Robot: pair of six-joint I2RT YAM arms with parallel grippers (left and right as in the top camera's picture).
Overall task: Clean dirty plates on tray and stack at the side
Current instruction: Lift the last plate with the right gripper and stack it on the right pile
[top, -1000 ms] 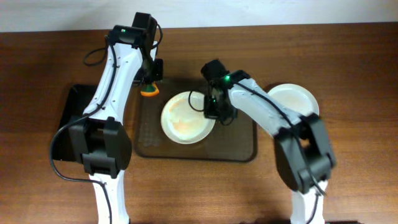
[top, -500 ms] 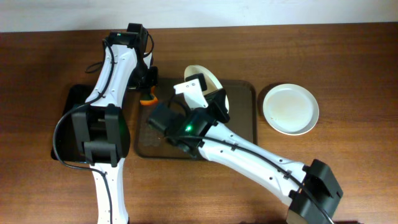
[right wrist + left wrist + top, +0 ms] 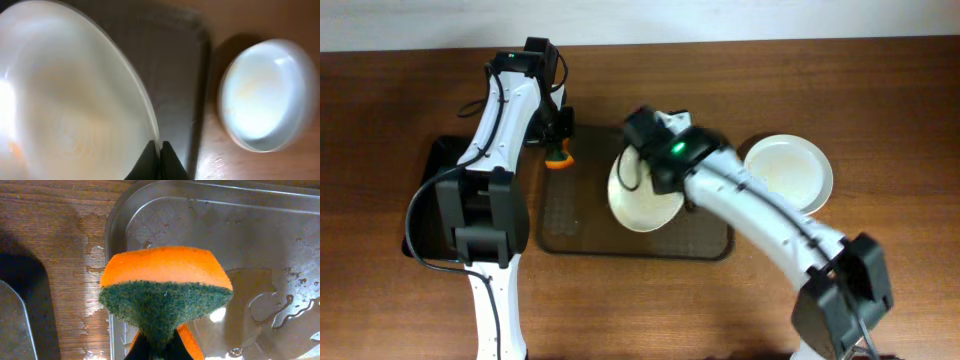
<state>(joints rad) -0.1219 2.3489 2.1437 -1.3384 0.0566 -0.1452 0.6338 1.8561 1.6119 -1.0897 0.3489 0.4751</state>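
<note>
My right gripper [image 3: 642,165] [image 3: 160,150] is shut on the rim of a white plate [image 3: 642,195] [image 3: 70,95] and holds it tilted over the middle of the brown-grey tray [image 3: 705,235] [image 3: 180,75]. The plate shows faint orange smears. Another white plate [image 3: 788,175] [image 3: 265,95] lies on the table right of the tray. My left gripper [image 3: 558,140] [image 3: 160,352] is shut on an orange and green sponge [image 3: 558,153] [image 3: 165,295] above the tray's far left corner [image 3: 225,230], which is wet.
A smaller black tray [image 3: 430,190] lies on the table left of the brown-grey tray, under my left arm. Wet patches show on the wood by the tray's left rim [image 3: 95,265].
My right arm has lifted the plate off the tray, tilted it and swung it toward the right. My left gripper has lowered the sponge a little and held still.
</note>
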